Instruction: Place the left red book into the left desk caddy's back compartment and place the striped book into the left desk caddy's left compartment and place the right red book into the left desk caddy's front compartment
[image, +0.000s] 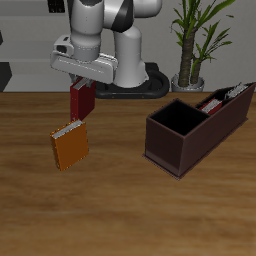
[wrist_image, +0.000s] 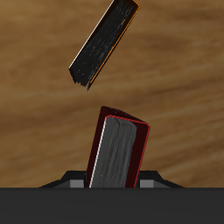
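The two-finger gripper (image: 82, 88) is hanging over the back of the brown wooden table (image: 120, 210) with a crimson-covered right red book (image: 82, 100) clamped between its fingers. The book is hanging upright below the claw and is appearing clear of the tabletop. In the wrist view the same book (wrist_image: 118, 153) is standing directly in front of the claw, its greyish page edges framed by a red cover.

A plain orange book (image: 70, 145) is standing on the table just in front of the held book, nearer the front edge, tilted slightly.

The long dark maroon-brown left desk caddy (image: 165, 148) is sitting well apart from the claw, across the table. Its large square compartment is facing the table's front, and book edges, one striped, one red, are showing in the narrower slots at its far end.
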